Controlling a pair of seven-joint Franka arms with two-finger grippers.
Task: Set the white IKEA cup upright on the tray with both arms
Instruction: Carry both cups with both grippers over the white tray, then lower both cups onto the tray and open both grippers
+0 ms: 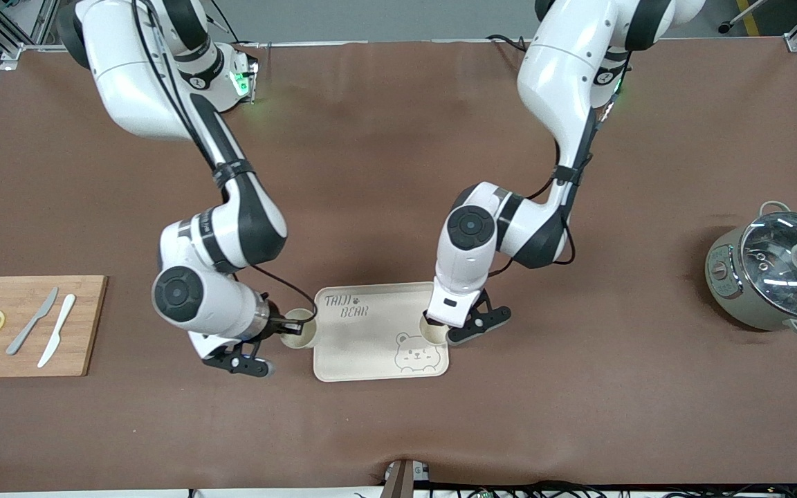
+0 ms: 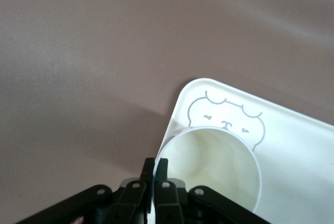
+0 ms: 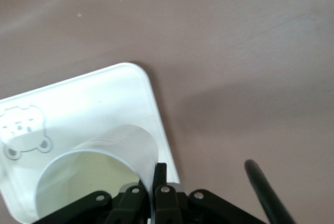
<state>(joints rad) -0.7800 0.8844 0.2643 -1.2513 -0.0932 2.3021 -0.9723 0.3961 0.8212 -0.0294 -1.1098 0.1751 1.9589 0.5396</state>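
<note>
Two white cups are in view. My left gripper [image 1: 434,324] is shut on the rim of one cup [image 1: 433,333], which is upright at the cream "TAIJI BEAR" tray's [image 1: 364,346] edge beside the bear drawing. In the left wrist view the fingers [image 2: 155,167] pinch this cup's [image 2: 216,166] wall over the tray [image 2: 297,145]. My right gripper [image 1: 285,325] is shut on the rim of the other cup [image 1: 300,329], open end up, at the tray's edge toward the right arm's end. In the right wrist view this cup [image 3: 99,169] overlaps the tray [image 3: 104,104], pinched in my gripper [image 3: 156,174].
A bamboo cutting board [image 1: 84,325] with two knives and two lemon slices lies at the right arm's end of the table. A grey pot with a glass lid [image 1: 775,273] stands at the left arm's end. A black cable [image 3: 266,192] hangs beside the right gripper.
</note>
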